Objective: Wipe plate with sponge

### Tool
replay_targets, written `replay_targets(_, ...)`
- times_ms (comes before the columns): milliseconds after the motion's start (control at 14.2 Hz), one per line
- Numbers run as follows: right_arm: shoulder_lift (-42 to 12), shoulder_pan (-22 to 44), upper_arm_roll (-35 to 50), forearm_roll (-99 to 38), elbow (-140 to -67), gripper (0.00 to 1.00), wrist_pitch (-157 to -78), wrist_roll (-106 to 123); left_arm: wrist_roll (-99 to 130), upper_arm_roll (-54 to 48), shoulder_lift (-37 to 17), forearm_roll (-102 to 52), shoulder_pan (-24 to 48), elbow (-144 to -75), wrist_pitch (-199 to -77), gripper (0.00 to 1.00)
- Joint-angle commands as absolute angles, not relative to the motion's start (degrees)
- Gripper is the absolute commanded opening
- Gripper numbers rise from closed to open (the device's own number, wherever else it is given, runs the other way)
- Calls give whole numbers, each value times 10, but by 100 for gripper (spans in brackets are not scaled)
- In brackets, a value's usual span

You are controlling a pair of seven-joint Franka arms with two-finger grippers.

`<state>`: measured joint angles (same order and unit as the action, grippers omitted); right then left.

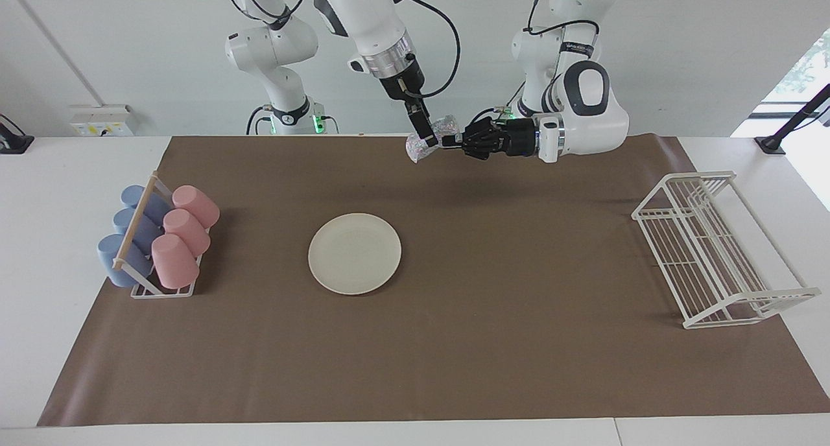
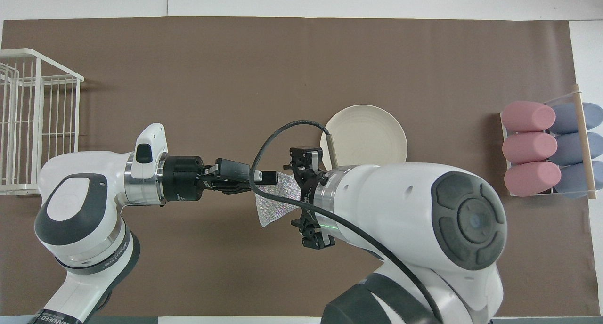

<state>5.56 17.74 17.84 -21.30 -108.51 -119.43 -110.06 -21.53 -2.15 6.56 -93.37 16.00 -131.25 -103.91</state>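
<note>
A glittery, silvery mesh sponge hangs limp above the brown mat, pinched by the clamped left gripper; the right gripper, spread wide, flanks it. One smooth round cream plate lies flat mid-mat. Three pink cups and three blue cups fill a rack.

From above I see my left jaws shut on the sponge, which hangs past their tips. The right jaws meet it at its other edge. The plate lies farther out, past the right jaws.
</note>
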Motion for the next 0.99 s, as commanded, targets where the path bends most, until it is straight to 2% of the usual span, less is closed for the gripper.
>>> replay_targets(0, 65, 168, 181, -216, -1106, 100, -1217, -1096, -225, -15, 76, -947, 161, -1329, -1030, 0)
replay_targets(282, 67, 168, 182, -216, -1125, 100, -1253, -1080, -214, -15, 78, -947, 129, -1329, -983, 0)
replay_targets(915, 65, 174, 183, -216, -1122, 100, -1265, -1085, -213, -15, 81, -947, 134, -1332, -991, 0)
